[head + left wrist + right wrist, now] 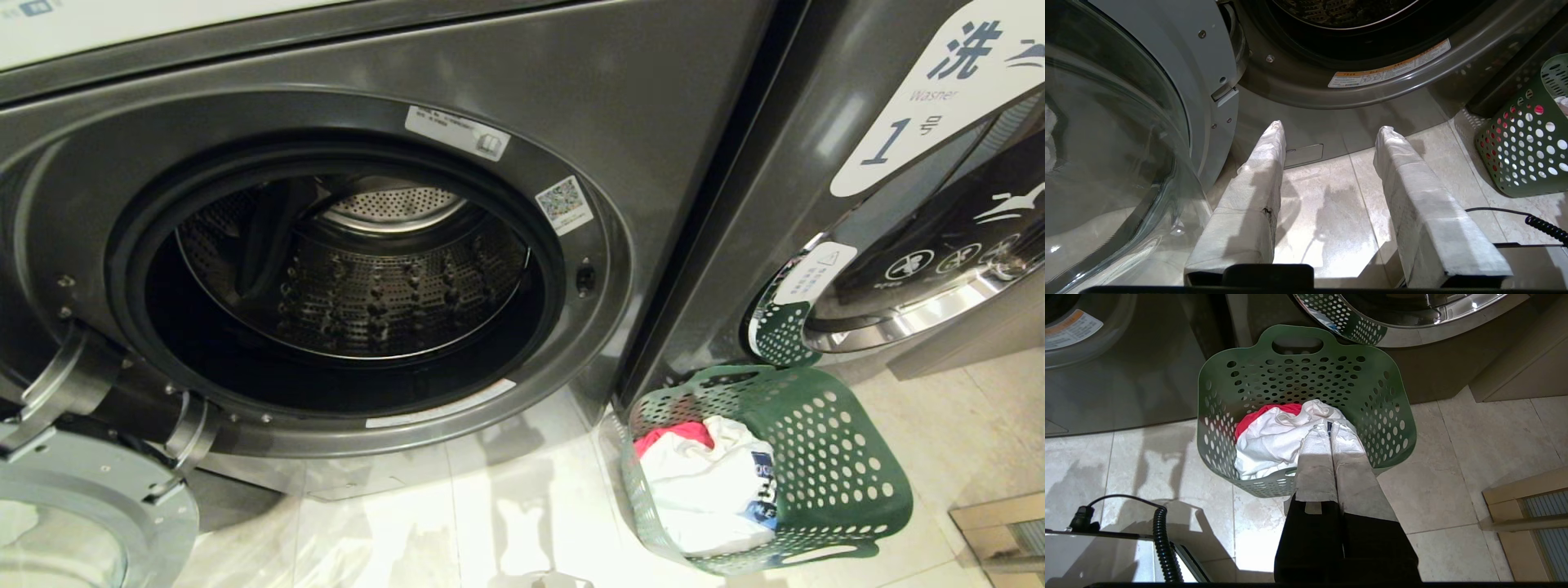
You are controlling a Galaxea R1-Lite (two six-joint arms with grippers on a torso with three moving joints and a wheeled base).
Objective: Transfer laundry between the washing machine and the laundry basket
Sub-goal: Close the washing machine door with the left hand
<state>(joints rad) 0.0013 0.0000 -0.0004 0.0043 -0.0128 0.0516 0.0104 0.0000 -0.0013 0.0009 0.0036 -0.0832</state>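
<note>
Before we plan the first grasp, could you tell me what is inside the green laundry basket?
The laundry basket holds a white garment on top, with a red garment partly showing beneath it. Whatever lies deeper is covered.

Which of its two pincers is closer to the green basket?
The right pincer: it points toward the basket from the near side. The left pincer is off to the side, low by the washer's open door.
</note>
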